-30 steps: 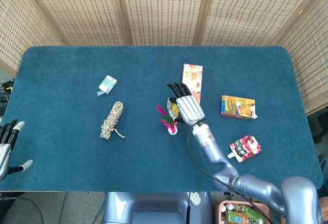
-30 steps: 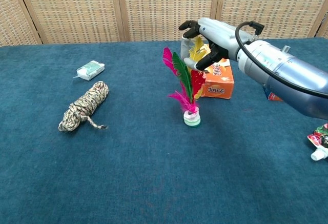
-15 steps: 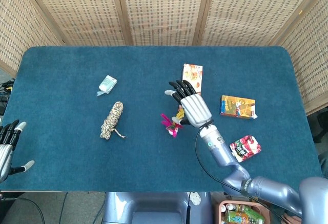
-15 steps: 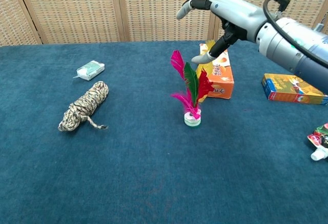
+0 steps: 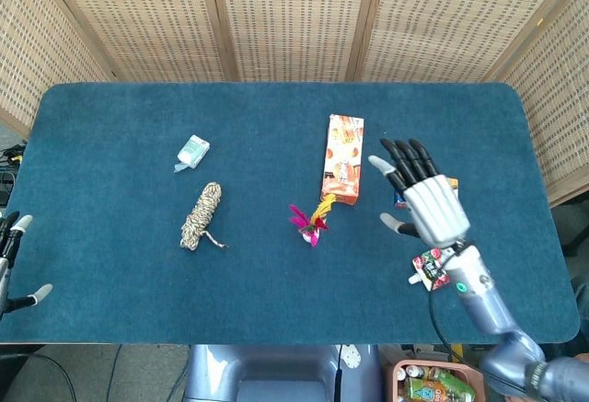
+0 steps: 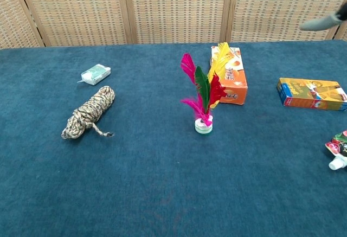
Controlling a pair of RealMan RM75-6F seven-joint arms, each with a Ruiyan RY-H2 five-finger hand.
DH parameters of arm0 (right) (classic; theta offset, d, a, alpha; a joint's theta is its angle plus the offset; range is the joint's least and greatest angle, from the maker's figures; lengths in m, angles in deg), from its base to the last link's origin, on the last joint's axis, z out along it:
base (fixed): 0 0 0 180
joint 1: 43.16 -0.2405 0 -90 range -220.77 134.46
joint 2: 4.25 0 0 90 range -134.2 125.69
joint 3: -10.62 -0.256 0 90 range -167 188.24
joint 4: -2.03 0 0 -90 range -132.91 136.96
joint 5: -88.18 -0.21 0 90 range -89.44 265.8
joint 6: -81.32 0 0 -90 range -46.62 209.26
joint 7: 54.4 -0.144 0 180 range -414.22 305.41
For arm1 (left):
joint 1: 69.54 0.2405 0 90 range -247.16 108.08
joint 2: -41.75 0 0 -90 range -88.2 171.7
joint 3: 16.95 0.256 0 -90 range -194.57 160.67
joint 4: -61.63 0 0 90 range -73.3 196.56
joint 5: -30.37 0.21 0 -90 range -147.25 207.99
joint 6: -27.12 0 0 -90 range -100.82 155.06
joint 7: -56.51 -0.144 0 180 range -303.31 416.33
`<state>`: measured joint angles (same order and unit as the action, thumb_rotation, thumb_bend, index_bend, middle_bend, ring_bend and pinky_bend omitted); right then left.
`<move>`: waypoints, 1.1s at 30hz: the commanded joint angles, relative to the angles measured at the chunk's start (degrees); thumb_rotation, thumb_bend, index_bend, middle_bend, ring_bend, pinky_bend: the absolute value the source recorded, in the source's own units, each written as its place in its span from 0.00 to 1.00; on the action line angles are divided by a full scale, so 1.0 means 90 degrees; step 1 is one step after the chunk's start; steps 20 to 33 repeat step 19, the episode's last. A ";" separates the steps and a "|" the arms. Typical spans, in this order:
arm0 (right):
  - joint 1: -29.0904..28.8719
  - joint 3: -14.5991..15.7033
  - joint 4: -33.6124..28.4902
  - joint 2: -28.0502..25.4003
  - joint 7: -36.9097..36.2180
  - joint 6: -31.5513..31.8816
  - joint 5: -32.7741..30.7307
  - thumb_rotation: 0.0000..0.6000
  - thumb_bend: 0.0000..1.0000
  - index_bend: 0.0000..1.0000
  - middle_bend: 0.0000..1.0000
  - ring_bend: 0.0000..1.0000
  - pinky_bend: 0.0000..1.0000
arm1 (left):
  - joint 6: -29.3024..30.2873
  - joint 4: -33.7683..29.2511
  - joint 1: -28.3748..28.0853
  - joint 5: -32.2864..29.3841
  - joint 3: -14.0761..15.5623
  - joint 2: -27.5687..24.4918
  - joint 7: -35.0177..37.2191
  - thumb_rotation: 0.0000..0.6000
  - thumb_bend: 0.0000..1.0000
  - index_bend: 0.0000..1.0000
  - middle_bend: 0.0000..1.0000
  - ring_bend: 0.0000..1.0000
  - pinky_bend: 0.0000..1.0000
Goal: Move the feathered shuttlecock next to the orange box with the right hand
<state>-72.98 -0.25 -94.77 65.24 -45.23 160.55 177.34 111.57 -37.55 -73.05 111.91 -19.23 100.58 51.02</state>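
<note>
the shuttlecock (image 6: 203, 98) stands upright just beside the orange box (image 6: 230, 75). right hand (image 5: 425, 201) hovers apart, fingers spread, empty. best to clear it high, away from the feathers.

Shuttlecock (image 6: 203, 96): pink, green, red and yellow feathers (pale base). Box (image 6: 230, 75): orange. Table (image 6: 162, 193): blue cloth. Rope bundle (image 6: 89, 111): mottled tan. Right hand (image 5: 425, 201): silver, black fingers.

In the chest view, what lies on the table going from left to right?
Rope bundle → small green-and-white packet → feathered shuttlecock → orange box → yellow-and-blue carton → red pouch at the right edge.
</note>
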 commanded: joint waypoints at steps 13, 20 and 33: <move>0.1642 0.1071 0.1353 0.0343 -0.0051 0.1088 0.0265 1.00 0.00 0.00 0.00 0.00 0.00 | 0.0307 0.0175 0.0111 0.0297 0.0034 0.0120 0.0048 1.00 0.00 0.00 0.00 0.00 0.00; 0.1782 0.0983 0.1196 0.0284 0.0222 0.0917 -0.0123 1.00 0.00 0.00 0.00 0.00 0.00 | 0.0351 0.0197 0.0139 0.0374 0.0066 0.0151 0.0031 1.00 0.00 0.00 0.00 0.00 0.00; 0.1782 0.0983 0.1196 0.0284 0.0222 0.0917 -0.0123 1.00 0.00 0.00 0.00 0.00 0.00 | 0.0351 0.0197 0.0139 0.0374 0.0066 0.0151 0.0031 1.00 0.00 0.00 0.00 0.00 0.00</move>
